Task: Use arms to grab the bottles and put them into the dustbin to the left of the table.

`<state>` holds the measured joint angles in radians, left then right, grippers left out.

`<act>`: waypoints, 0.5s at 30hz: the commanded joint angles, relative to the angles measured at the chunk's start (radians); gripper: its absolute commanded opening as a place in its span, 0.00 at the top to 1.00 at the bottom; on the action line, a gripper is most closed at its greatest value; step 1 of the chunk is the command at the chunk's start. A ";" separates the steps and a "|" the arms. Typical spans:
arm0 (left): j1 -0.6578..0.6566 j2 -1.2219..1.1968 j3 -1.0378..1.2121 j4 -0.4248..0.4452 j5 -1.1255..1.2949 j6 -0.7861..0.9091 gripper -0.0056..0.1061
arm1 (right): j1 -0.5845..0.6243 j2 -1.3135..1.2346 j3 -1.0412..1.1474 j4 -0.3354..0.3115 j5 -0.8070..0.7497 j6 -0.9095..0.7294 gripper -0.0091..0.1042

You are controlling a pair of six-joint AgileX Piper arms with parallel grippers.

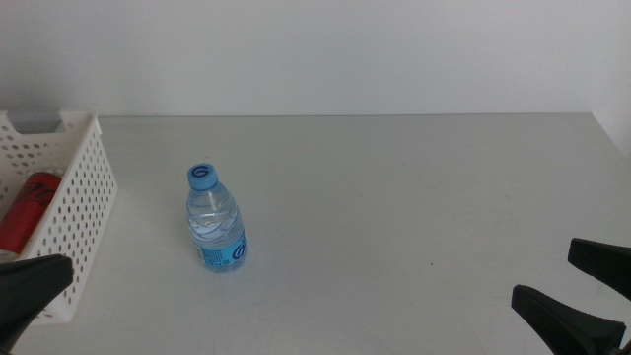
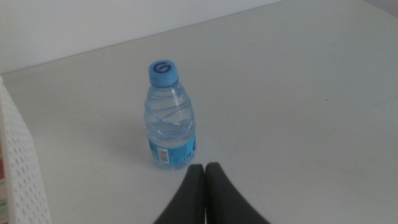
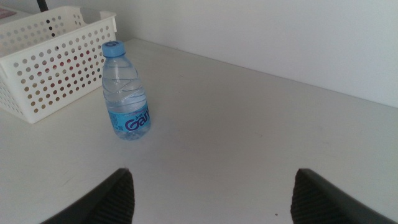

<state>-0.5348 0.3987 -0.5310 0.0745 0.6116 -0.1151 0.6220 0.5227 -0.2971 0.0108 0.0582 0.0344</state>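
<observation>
Grey-white table [image 1: 414, 197] carries one upright water bottle [image 1: 215, 219], standing just beside the dustbin [image 1: 84, 212], where a red can [image 1: 28, 209] already lies. Left gripper [image 2: 204, 180], jaws clenched, faces the bottle; right gripper [image 3: 211, 193] waits released, well apart.

The dustbin [image 1: 79, 197] at the table's [image 1: 394, 197] left edge was cut off by the middle view's left border, and its perforated wall hid only the lower part of the red can [image 1: 28, 209] lying inside, so most of the can showed. The left gripper [image 1: 30, 286] showed only as a dark tip at that view's lower left corner, and the right gripper [image 1: 582, 296] was cut by the lower right border. The small print on the water bottle's [image 2: 169, 118] label was too fine to read.
</observation>
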 commanded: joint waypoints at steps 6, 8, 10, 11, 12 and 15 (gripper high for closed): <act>-0.043 0.208 -0.027 0.038 -0.322 -0.022 0.96 | 0.000 0.000 -0.024 -0.011 -0.072 -0.004 0.35; -0.043 0.273 -0.027 0.037 -0.407 -0.022 0.96 | 0.000 0.000 -0.024 -0.011 -0.072 -0.004 0.35; -0.043 0.332 -0.027 0.037 -0.484 -0.022 0.96 | 0.000 0.000 -0.024 -0.011 -0.072 -0.004 0.35; -0.043 0.362 -0.027 0.037 -0.514 -0.022 0.96 | 0.000 0.000 -0.024 -0.011 -0.072 -0.004 0.35; -0.043 0.388 -0.027 0.037 -0.541 -0.022 0.96 | 0.000 0.000 -0.024 -0.011 -0.072 -0.004 0.35; -0.043 0.448 -0.027 0.036 -0.596 -0.022 0.96 | 0.000 0.000 -0.024 -0.011 -0.072 -0.004 0.35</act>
<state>-0.5691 0.8275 -0.5310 0.1093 0.1376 -0.1195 0.6220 0.5227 -0.2971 0.0108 0.0582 0.0344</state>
